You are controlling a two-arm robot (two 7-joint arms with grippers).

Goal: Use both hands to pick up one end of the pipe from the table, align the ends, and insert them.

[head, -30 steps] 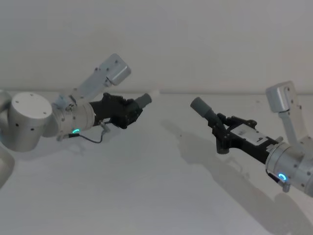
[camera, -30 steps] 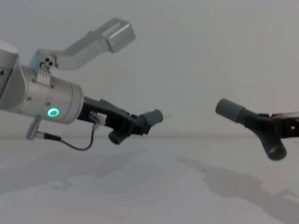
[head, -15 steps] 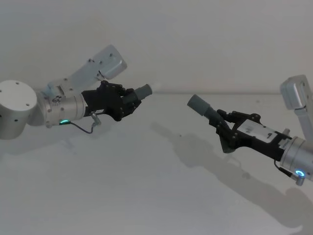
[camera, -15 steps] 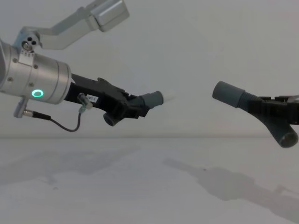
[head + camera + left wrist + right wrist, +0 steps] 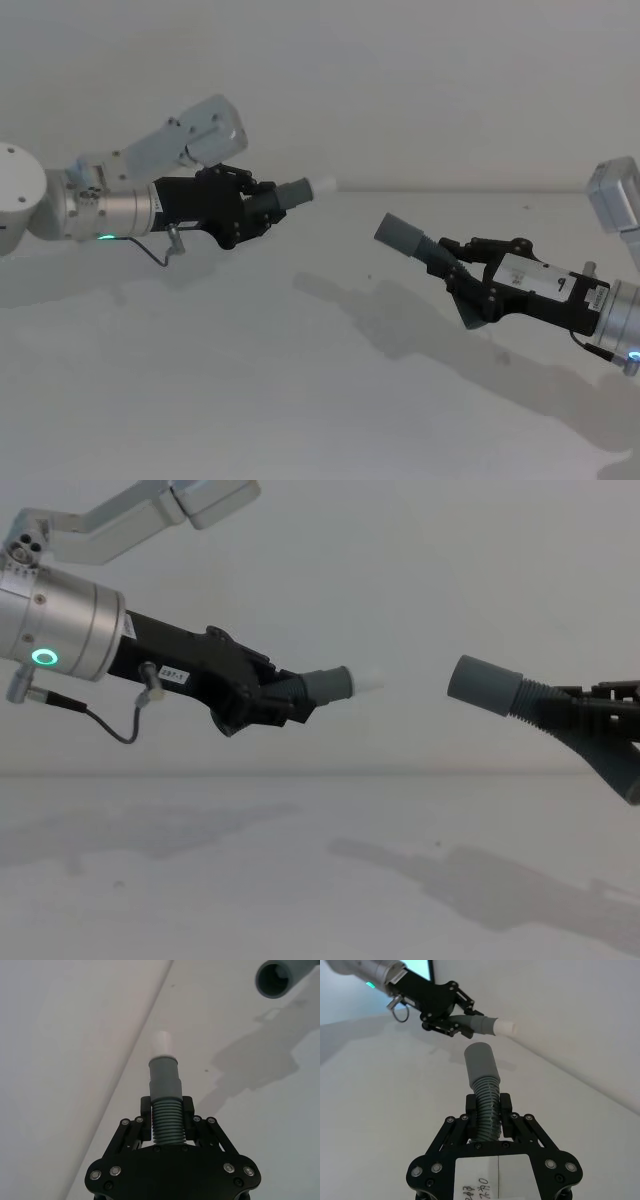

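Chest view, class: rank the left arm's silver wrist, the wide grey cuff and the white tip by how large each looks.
1. Silver wrist, largest, though it sits nearest the camera.
2. Wide grey cuff, on the piece held by the right end effector.
3. White tip, smallest, on the piece held by the left end effector.

Two ribbed grey pipe pieces aloft, white-tipped end [image 5: 362, 682] facing wide grey cuff [image 5: 482, 686], apart.
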